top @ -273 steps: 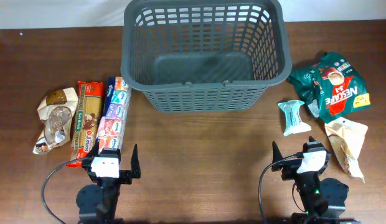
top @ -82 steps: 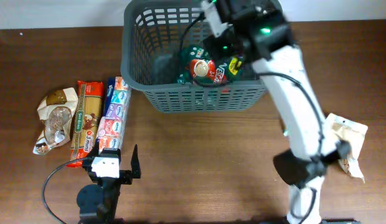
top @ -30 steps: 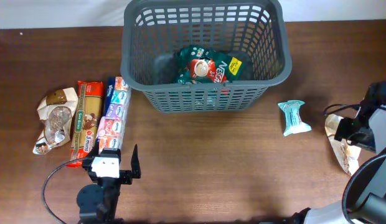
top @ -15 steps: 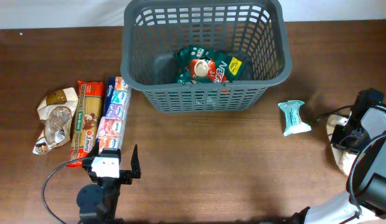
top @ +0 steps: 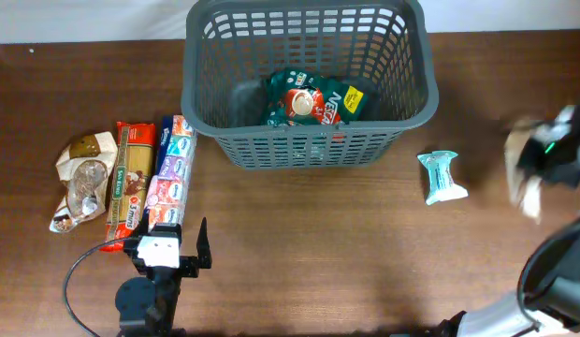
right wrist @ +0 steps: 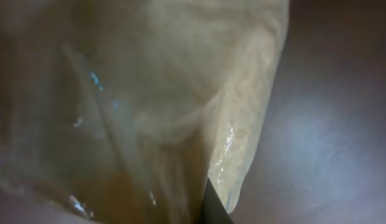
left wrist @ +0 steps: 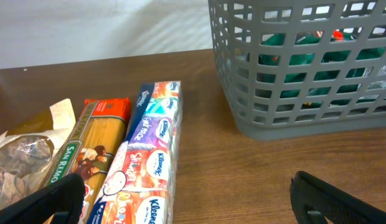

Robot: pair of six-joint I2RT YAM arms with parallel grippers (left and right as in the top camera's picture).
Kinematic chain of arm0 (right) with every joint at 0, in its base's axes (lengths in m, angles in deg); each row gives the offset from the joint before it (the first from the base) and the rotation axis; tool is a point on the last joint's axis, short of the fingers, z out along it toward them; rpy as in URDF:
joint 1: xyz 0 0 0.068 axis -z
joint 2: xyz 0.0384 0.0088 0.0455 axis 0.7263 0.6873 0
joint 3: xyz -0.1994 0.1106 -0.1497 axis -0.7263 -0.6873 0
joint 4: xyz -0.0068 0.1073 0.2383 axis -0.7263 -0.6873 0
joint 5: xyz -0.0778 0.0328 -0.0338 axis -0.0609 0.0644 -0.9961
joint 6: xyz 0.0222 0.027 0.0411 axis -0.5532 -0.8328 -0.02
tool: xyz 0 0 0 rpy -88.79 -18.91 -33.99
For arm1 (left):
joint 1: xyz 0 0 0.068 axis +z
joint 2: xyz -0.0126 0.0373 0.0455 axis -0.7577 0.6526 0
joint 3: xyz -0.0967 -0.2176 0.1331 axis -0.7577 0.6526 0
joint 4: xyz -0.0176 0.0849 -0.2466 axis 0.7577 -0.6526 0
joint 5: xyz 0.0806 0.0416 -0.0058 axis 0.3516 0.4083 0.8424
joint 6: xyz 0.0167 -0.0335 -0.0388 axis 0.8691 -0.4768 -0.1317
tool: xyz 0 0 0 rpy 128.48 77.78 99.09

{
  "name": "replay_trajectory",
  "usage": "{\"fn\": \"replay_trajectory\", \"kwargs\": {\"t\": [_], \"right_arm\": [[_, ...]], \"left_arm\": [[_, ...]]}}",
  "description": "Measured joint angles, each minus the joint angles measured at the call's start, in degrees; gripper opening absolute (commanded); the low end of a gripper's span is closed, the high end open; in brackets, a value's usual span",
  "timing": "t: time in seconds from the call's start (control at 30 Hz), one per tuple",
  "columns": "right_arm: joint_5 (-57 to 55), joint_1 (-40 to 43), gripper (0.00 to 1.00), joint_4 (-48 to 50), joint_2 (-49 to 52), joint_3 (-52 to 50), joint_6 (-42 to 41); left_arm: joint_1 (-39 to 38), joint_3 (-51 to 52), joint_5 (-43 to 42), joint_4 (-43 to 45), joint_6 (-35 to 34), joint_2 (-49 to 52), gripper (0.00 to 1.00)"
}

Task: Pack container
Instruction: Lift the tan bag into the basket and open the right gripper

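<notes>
At the far middle of the brown table (top: 309, 262) stands the container (top: 309, 150), a big dark grey basket with slotted sides. It sits upright, and a green coffee packet (top: 309, 101) lies on its floor towards the front wall. In the left wrist view that green shows through the lattice.

Over at the right edge, the right gripper (top: 544, 154) grasps a tan paper packet (top: 524, 173). Both are smeared with blur in the overhead view, so I cannot make out how the fingers sit on it. In the right wrist view the crinkled tan wrapper fills nearly the whole picture, with one dark fingertip (right wrist: 213, 208) poking in at the bottom. Between that packet and the container, a small teal packet (top: 442, 176) lies flat on the wood, apart from both.

On the left side, three things lie in a row: a brown bag with a clear window (top: 84, 178), then a spaghetti packet (top: 129, 183) touching it, then a long tissue pack (top: 171, 173) pressed up against the spaghetti. The tissue pack ends near the container's left front corner without touching it.

The left gripper (top: 166, 241) rests low at the near edge, just in front of those three, its fingers spread wide and holding nothing.
</notes>
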Motion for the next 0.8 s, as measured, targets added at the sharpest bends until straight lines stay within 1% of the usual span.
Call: {"fn": "replay_trajectory", "kwargs": {"t": [0.07,0.2,0.27,0.33,0.47,0.57,0.67,0.8], "right_arm": [[4.5,-0.7,0.04,-2.3,-1.9,11.3,-0.2],[11.1,-4.7,0.04,-4.7,-7.1,29.2,-0.3],[13.8,-9.9,0.04,-5.8,-9.7,36.7,0.3],[16.2,-16.5,0.04,-6.0,-11.6,41.4,1.6],[18.5,-33.3,0.04,-5.4,-12.9,44.3,7.5],[16.2,-43.4,0.03,-4.5,-10.6,43.6,12.1],[11.1,-49.7,0.04,-1.5,-5.6,41.9,14.9],[6.3,-52.9,0.04,3.0,4.9,40.2,17.8]], "left_arm": [[0.0,0.0,0.0,0.0,0.0,0.0,0.99],[0.0,0.0,0.0,0.0,0.0,0.0,0.99],[0.0,0.0,0.0,0.0,0.0,0.0,0.99],[0.0,0.0,0.0,0.0,0.0,0.0,0.99],[0.0,0.0,0.0,0.0,0.0,0.0,0.99],[0.0,0.0,0.0,0.0,0.0,0.0,0.99],[0.0,0.0,0.0,0.0,0.0,0.0,0.99],[0.0,0.0,0.0,0.0,0.0,0.0,0.99]]}}
